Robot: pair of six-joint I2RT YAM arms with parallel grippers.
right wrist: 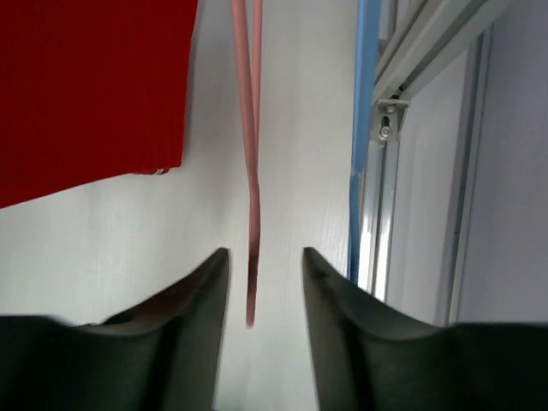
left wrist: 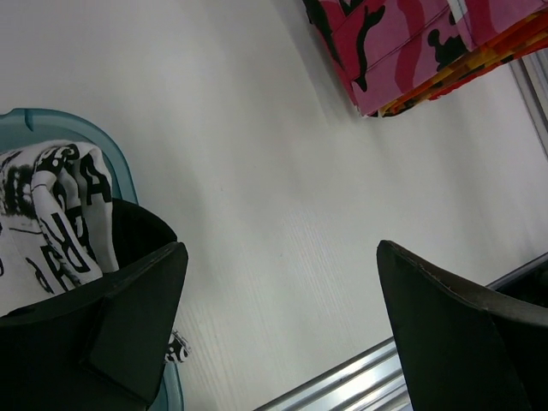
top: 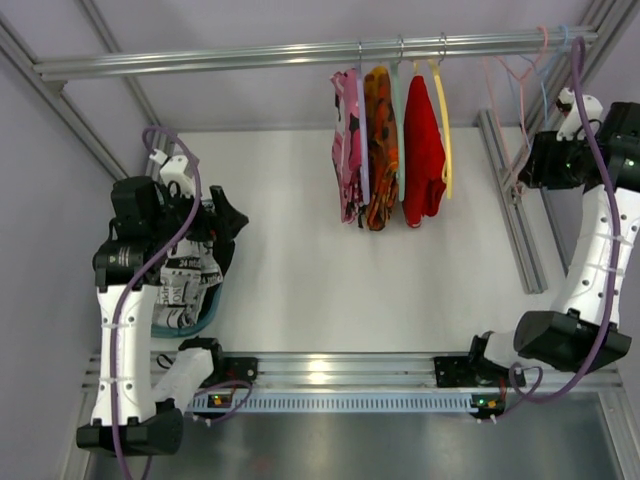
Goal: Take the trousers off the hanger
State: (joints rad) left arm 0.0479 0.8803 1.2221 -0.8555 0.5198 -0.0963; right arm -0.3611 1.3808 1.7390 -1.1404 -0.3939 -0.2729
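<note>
While the white table (top: pixel 300 260) fills most of my overhead view, what crowds the space is the aluminium rail (top: pixel 200 60) across the top of the frame. A row of clothes hangs from it at upper centre: a pink camouflage garment (top: pixel 347 150), an orange garment (top: pixel 381 150) and a red garment (top: pixel 422 150), with a yellow hanger (top: pixel 443 130) just beside the red one.

At the left edge I see a teal basket (top: pixel 190 322), partly covered by my left arm. The trousers (top: pixel 185 285) lie bunched inside it, white crumpled cloth with bold black newsprint lettering. The left gripper (left wrist: pixel 281 257) hangs just beside the basket with its jaws spread wide, gripping nothing.

At the upper right of the overhead frame, the right gripper (right wrist: pixel 264 257) sits up by the rail's end. In its wrist view the salmon-pink hanger (right wrist: pixel 250 171) is bare. Its thin wire drops from top centre and ends between the fingers, which stand apart, and it seems to touch neither. A pale blue hanger (right wrist: pixel 364 128) hangs just to its right.
</note>
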